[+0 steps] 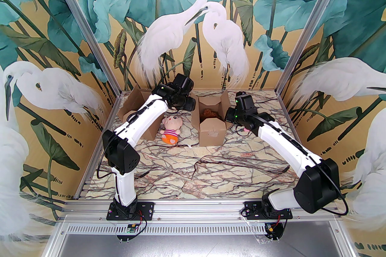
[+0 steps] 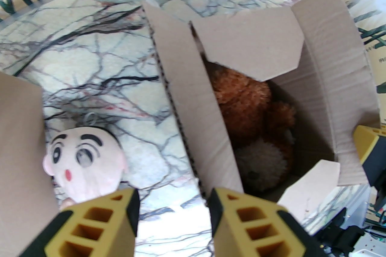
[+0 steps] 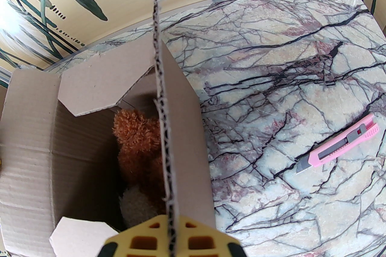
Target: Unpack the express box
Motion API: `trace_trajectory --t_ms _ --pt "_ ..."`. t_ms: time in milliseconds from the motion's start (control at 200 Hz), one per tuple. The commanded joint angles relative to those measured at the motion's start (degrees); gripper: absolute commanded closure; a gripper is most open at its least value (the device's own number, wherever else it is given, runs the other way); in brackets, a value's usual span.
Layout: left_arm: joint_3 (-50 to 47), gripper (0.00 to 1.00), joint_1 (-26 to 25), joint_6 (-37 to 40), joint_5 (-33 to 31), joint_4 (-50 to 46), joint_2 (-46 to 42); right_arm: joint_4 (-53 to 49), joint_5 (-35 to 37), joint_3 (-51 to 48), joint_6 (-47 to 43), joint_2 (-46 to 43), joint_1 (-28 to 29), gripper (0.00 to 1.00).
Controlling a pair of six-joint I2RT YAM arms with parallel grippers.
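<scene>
The express box stands open at mid-table, and a brown plush toy lies inside it. Through the left wrist camera, the plush toy sits deep in the box. My left gripper is open, and the near end of the box's left flap stands between its yellow fingers, close to the right one. My right gripper is shut on the edge of the upright right flap, with the plush toy just left of it.
A doll in a striped shirt lies on the table left of the box; its face is near my left fingers. Another cardboard box stands behind the left arm. A pink utility knife lies right of the box.
</scene>
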Motion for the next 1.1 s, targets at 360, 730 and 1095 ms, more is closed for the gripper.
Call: trace_trajectory --t_ms 360,730,1095 --pt "-9.19 0.69 2.94 -2.09 16.0 10.82 -2.75 -2.92 0.01 1.12 1.4 0.29 -0.36 0.96" --pt "-13.44 0.93 3.29 -1.35 18.57 18.0 -6.18 -8.58 3.77 5.05 -5.57 -0.23 -1.86 0.63" --pt "-11.89 1.0 2.59 2.9 16.48 21.54 -10.24 -16.63 7.83 18.87 -16.3 -0.58 -2.04 0.39"
